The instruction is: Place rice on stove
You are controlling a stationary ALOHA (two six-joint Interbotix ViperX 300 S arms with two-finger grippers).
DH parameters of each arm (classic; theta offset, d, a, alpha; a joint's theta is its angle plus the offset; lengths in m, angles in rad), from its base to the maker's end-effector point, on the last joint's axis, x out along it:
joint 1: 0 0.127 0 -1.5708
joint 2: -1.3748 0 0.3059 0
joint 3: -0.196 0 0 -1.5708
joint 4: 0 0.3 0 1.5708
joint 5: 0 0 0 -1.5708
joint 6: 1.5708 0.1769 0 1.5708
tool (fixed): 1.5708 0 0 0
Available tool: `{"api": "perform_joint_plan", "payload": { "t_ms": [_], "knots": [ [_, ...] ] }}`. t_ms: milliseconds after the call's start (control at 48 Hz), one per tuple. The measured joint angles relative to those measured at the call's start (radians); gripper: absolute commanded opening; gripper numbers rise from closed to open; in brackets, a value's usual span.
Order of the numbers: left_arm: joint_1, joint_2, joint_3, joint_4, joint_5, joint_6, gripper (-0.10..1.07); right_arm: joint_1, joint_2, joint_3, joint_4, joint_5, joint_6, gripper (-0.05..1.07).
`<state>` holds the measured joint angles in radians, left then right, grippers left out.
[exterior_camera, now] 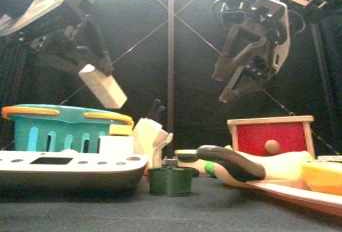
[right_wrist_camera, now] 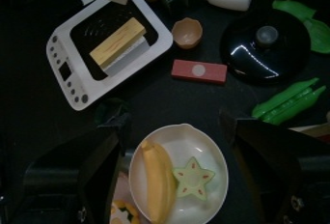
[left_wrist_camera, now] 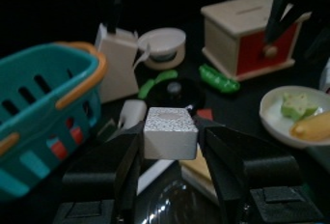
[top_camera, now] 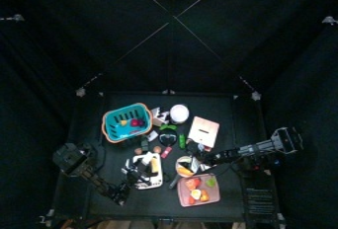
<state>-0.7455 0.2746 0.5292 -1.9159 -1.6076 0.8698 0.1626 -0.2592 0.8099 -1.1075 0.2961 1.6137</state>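
The rice is a white speckled block (left_wrist_camera: pixel 171 129). My left gripper (left_wrist_camera: pixel 171 149) is shut on it, one jaw at each side. In the front view the rice (exterior_camera: pixel 103 86) hangs tilted above the teal basket (exterior_camera: pixel 60 126) and the stove (exterior_camera: pixel 67 166), clear of both. The stove is a white rectangular unit with dark patches; a tan block (right_wrist_camera: pixel 114 42) lies on its top (right_wrist_camera: pixel 75 69). My right gripper (right_wrist_camera: pixel 175 136) is open and empty, above a white plate (right_wrist_camera: pixel 213 149) with a banana and a star piece. It is raised high at the right in the front view (exterior_camera: pixel 247 61).
A tan box with a red front (exterior_camera: pixel 271 136) stands at the right. A small dark green pot (exterior_camera: pixel 171 179) sits beside the stove. A black pot lid (right_wrist_camera: pixel 264 49), a red block (right_wrist_camera: pixel 200 70) and green pods (right_wrist_camera: pixel 290 100) lie nearby.
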Motion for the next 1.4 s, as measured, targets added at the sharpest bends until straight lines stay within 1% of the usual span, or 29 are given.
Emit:
{"api": "perform_joint_plan", "payload": {
  "t_ms": [62,104,125,208,312,583,875,1188,1292,1396],
  "knots": [
    [-0.009,0.014,-0.014,-0.044,-0.009,-0.046,0.77,0.002,0.005,0.002,0.017,0.000,0.002,1.02],
    [-0.015,0.020,-0.015,-0.060,-0.014,-0.061,0.76,0.002,0.008,0.002,0.028,0.000,0.002,1.02],
    [-0.023,0.023,-0.015,-0.077,-0.026,-0.086,0.76,0.002,0.009,0.002,0.034,0.000,0.002,1.02],
    [-0.041,0.026,-0.012,-0.117,-0.060,-0.135,0.76,0.003,0.018,0.000,0.051,0.000,0.002,1.02],
    [-0.067,0.034,-0.014,-0.153,-0.067,-0.176,0.76,0.003,0.035,-0.008,0.058,0.000,0.002,1.02],
    [-0.080,0.110,-0.061,-0.181,-0.067,-0.186,0.76,0.005,0.100,-0.043,0.060,0.000,0.000,1.02],
    [-0.072,0.114,-0.067,-0.190,-0.067,-0.189,0.77,0.005,0.120,-0.044,0.063,0.000,-0.002,1.01],
    [-0.069,0.130,-0.080,-0.201,-0.028,-0.189,0.78,0.005,0.126,-0.044,0.063,0.002,-0.002,1.02],
    [-0.067,0.130,-0.080,-0.206,-0.017,-0.189,0.81,0.006,0.127,-0.044,0.063,0.000,-0.002,1.02],
    [-0.067,0.130,-0.080,-0.207,-0.003,-0.189,0.86,0.006,0.127,-0.044,0.063,0.000,0.000,1.02]
  ]
}}
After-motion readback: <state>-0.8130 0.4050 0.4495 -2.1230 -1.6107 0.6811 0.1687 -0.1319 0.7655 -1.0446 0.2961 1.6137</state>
